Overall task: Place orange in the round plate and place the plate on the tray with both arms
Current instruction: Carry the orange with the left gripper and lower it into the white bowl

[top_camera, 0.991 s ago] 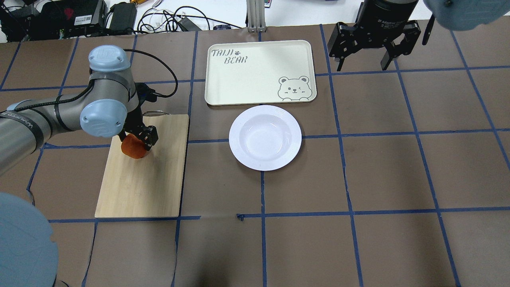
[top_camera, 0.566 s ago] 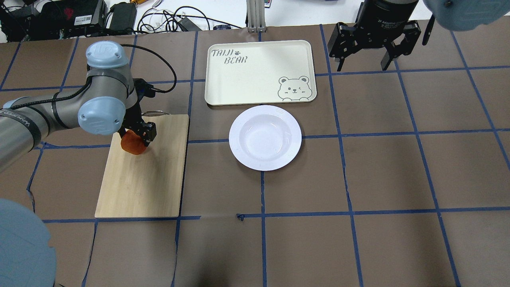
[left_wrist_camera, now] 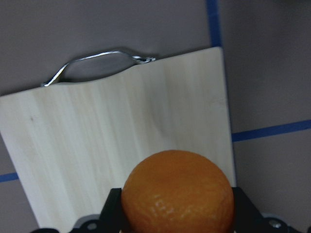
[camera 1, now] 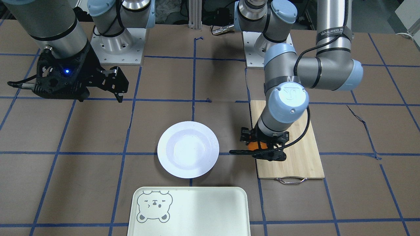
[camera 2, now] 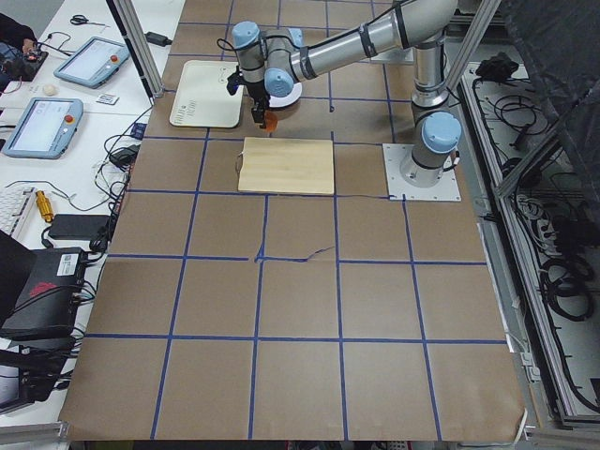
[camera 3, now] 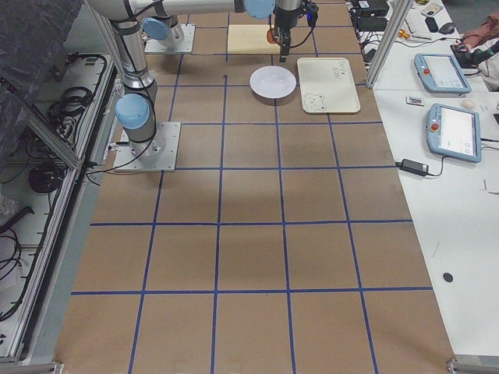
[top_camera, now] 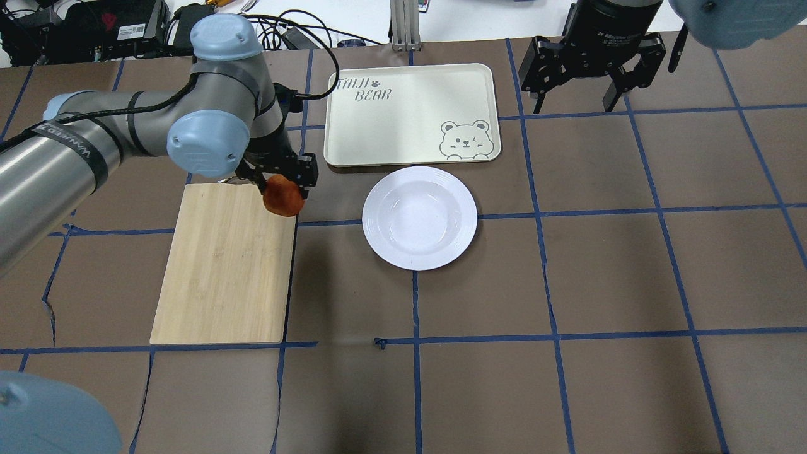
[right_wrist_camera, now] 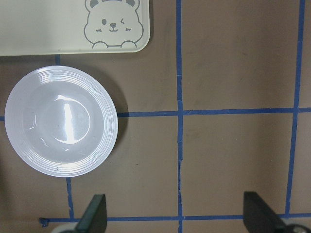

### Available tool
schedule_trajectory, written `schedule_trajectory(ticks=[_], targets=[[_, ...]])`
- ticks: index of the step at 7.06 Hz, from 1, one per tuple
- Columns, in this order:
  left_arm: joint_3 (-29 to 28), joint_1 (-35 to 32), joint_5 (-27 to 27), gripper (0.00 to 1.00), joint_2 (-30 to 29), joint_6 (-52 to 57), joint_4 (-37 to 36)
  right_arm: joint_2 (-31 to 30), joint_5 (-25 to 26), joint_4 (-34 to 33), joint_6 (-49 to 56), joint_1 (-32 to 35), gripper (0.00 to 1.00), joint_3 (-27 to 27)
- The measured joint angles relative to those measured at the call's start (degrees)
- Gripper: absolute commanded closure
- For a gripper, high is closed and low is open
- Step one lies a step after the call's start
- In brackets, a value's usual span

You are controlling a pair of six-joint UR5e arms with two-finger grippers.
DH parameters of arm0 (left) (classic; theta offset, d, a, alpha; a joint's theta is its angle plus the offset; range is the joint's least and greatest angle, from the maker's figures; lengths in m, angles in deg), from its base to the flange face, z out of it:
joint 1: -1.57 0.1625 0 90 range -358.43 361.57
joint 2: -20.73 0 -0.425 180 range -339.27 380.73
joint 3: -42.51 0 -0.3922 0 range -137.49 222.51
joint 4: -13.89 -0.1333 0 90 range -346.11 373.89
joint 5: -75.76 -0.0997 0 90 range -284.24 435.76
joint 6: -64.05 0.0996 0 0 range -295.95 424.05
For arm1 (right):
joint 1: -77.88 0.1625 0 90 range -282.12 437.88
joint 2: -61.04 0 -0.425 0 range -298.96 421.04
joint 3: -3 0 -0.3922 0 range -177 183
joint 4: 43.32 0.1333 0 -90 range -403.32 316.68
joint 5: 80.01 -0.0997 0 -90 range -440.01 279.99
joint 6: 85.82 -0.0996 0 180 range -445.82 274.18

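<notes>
My left gripper (top_camera: 283,188) is shut on the orange (top_camera: 282,196), holding it in the air over the far right corner of the bamboo board. The left wrist view shows the orange (left_wrist_camera: 177,191) clamped between the black fingers. The white round plate (top_camera: 419,217) sits empty on the table to the right of the orange, just in front of the cream bear tray (top_camera: 403,120). My right gripper (top_camera: 577,94) hangs open and empty, high up beyond the tray's right side. From above, its wrist view takes in the plate (right_wrist_camera: 60,127) and the tray's (right_wrist_camera: 58,24) bear corner.
The bamboo cutting board (top_camera: 227,265) with a metal handle (left_wrist_camera: 97,63) lies left of the plate. Cables and electronics (top_camera: 94,25) crowd the strip beyond the table's far edge, beside an aluminium post (top_camera: 403,25). Blue tape lines grid the brown table.
My left arm has lifted the orange off the board and carried it right and farther back, toward the plate. The right gripper, plate and tray have not moved.
</notes>
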Motion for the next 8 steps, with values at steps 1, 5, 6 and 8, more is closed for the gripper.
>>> schedule_trajectory(ticks=[1,5,6,8], targets=[[-0.7,-3.7,4.7,1.0,-0.8,-7.5,-0.8,0.0,0.0,0.0,0.0,0.0,0.0,0.2],[-0.3,-10.2,13.6,0.01,-8.7,-19.0,-13.2,-0.1,0.0,0.0,0.0,0.0,0.0,0.3],[-0.3,-10.6,14.3,0.0,-10.3,-19.1,-14.5,0.0,0.0,0.0,0.0,0.0,0.0,0.3],[-1.0,-10.3,15.1,0.0,-9.8,-18.6,-13.7,0.0,-0.2,0.1,0.0,-0.2,0.0,0.5]])
